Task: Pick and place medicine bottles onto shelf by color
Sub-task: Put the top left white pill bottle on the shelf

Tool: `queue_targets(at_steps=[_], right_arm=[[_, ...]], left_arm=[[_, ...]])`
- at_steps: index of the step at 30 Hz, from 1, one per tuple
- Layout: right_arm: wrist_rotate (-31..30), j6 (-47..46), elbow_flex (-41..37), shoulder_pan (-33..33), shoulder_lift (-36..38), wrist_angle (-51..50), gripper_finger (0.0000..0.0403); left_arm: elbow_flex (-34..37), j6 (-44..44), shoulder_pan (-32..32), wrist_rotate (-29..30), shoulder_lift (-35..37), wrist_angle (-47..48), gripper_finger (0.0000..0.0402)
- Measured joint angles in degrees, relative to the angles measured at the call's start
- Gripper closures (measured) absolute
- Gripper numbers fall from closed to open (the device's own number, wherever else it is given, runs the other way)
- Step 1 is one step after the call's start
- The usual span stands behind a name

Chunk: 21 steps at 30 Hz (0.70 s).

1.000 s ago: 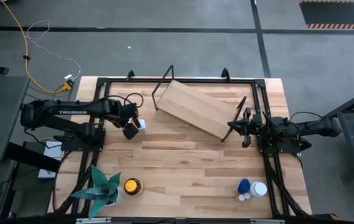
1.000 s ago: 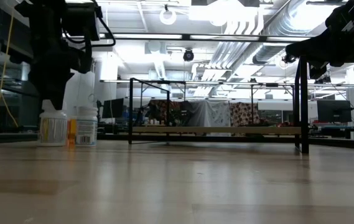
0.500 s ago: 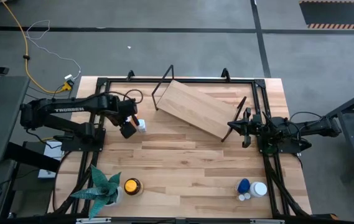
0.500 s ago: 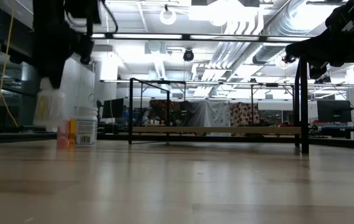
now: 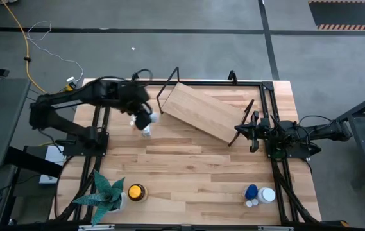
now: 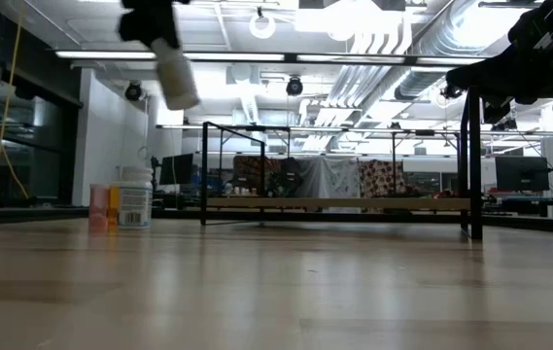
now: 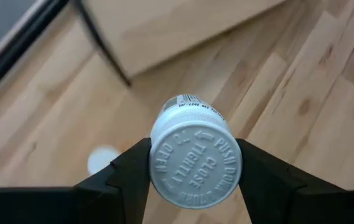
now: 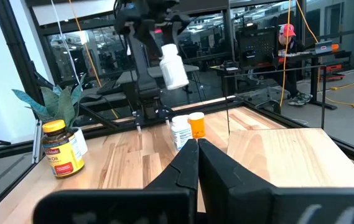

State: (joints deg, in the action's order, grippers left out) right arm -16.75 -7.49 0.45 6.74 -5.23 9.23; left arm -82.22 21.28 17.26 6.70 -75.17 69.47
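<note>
My left gripper [image 7: 194,171] is shut on a white medicine bottle [image 6: 176,73] and holds it high above the table, near the left end of the shelf [image 5: 204,112]. The shelf is a light wood board on dark wire end frames and stands slantwise on the table's far half. A white bottle [image 8: 181,132] and an orange bottle [image 8: 196,124] stand on the table below the left gripper [image 5: 144,118]. My right gripper [image 8: 195,162] is shut on nothing and hovers at the shelf's right end [image 5: 241,128]. My left gripper pinches the white bottle's round cap [image 7: 195,163] between its two fingers [image 7: 127,177], one on each side of the cap. It comes from above, slanting. The bottle is lifted clear, and its body [image 6: 178,83] hangs tilted below the fingers.
An amber bottle with a yellow cap [image 5: 136,191] stands by a green plant [image 5: 105,192] at the near left. Blue and white bottles [image 5: 259,194] stand at the near right. Dark metal rails [image 5: 99,115] run along the table's sides. Bare wood lies between shelf and near edge.
My left gripper has risen from the table with the white bottle and moved toward the far edge and right, toward the shelf's left end. The bottle, standing on the table a second ago, is now lifted clear and tilted. The right arm has kept still.
</note>
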Motion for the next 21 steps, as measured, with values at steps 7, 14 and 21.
queue_targets(at_steps=[7,14,21], right_arm=[[0.0,0.0,0.0,0.0,0.0,0.0,0.0403],[0.0,0.0,0.0,0.0,0.0,0.0,0.0403],[0.0,0.0,0.0,0.0,0.0,0.0,0.0403]], left_arm=[[-15.6,-9.7,0.9,1.9,-20.2,0.1,0.0211],[-37.7,-12.1,6.1,3.0,-39.3,-0.9,0.0210],[-49.7,-2.9,11.1,2.7,-52.9,-5.0,0.0209]])
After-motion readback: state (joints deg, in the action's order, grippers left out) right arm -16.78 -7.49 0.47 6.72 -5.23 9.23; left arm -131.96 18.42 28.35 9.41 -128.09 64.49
